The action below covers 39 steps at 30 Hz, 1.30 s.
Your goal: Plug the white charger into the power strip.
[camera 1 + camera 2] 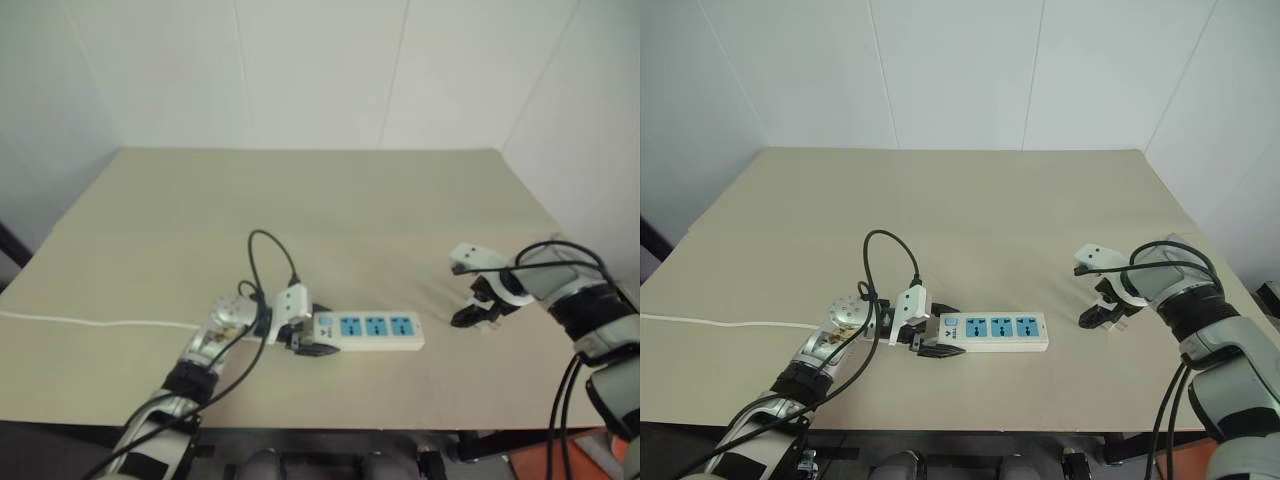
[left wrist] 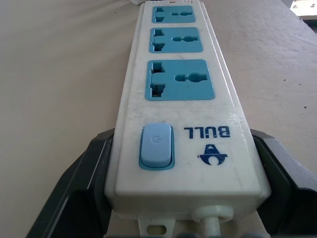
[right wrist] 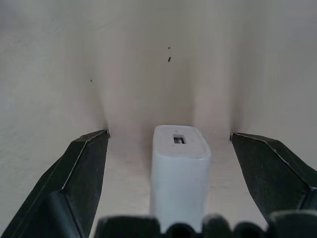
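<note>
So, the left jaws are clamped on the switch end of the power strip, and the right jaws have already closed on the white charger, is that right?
Not quite. The left gripper does clamp the power strip at its switch end, but the right gripper's jaws stand wide open around the white charger, not touching it, as the right wrist view shows.

A beige surface point(image 1: 970, 190) fills the frame's middle. On it, lower centre, lies the power strip point(image 1: 992, 331); its thin white cord point(image 1: 720, 323) runs to the left edge. The white charger point(image 3: 179, 173) stands on it.
</note>
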Each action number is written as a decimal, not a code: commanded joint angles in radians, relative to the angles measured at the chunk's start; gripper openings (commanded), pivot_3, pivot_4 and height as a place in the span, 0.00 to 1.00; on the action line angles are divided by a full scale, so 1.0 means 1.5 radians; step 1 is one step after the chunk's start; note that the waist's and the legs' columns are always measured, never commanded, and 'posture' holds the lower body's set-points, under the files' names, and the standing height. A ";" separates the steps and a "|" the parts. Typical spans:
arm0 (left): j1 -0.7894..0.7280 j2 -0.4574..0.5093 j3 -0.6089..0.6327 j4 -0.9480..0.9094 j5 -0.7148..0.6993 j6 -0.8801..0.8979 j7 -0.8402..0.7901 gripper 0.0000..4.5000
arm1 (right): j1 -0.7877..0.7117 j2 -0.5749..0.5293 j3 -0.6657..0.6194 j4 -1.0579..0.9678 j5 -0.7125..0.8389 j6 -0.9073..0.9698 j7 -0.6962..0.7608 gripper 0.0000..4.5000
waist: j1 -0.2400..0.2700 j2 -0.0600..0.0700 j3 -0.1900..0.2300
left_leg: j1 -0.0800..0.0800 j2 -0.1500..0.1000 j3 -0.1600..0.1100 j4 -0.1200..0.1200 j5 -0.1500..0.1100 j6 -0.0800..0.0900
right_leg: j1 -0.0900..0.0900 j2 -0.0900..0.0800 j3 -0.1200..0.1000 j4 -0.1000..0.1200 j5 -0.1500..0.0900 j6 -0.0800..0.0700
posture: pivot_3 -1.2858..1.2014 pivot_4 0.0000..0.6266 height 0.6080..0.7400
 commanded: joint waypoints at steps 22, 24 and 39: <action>-0.023 0.014 -0.020 0.052 0.016 -0.010 -0.027 0.73 | 0.004 0.049 -0.279 -0.170 0.101 -0.015 -0.010 0.25 | -0.006 0.000 0.000 | 0.000 0.000 0.000 0.000 0.000 0.000 | 0.000 0.000 0.000 0.001 0.000 0.000 | 0.52 0.24 1.00; -0.026 0.015 -0.019 0.057 0.015 -0.013 -0.031 0.73 | 0.043 0.072 -0.343 -0.232 0.145 -0.028 -0.034 0.25 | -0.006 0.000 0.000 | 0.000 0.000 0.000 0.000 0.000 0.000 | 0.000 0.000 0.000 0.001 0.000 0.000 | 0.52 0.24 1.00; -0.021 0.022 -0.023 0.041 0.008 -0.007 -0.038 0.73 | 0.329 0.330 -0.460 -0.451 0.332 -0.228 -0.136 0.25 | -0.007 0.000 0.000 | 0.001 0.000 -0.001 0.000 0.000 0.000 | 0.001 0.001 -0.001 0.001 0.000 0.000 | 0.52 0.24 1.00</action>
